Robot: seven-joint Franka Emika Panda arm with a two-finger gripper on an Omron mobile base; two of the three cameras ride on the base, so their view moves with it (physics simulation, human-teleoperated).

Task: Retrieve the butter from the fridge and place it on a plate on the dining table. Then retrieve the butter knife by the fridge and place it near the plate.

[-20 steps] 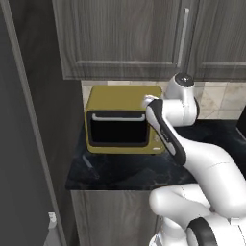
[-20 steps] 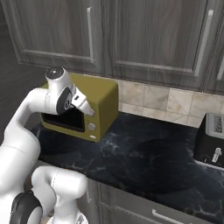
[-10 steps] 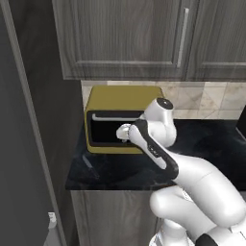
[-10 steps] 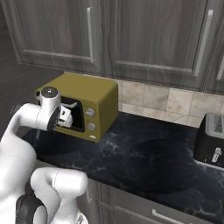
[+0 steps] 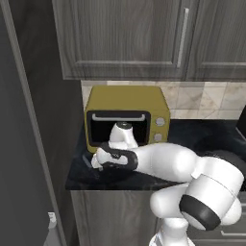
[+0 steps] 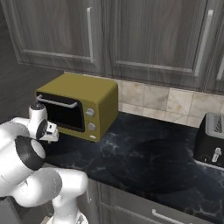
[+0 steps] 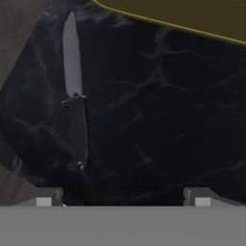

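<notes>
Butter knife [image 7: 74, 96] flat on black counter [image 7: 168, 120], blade apparently toward yellow oven [image 7: 192, 14], gripper [image 7: 122, 197] spread wide, empty

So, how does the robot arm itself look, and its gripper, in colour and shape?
The arm is glossy white, made of thick rounded segments, with dark grey to black rings and caps at the joints. The gripper has two small light grey finger tips with pale square pads, as the hand view shows. No cables can be seen.

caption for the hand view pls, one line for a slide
Open gripper hovering above the butter knife lying flat on the black marble counter, yellow oven at the top edge.
</notes>
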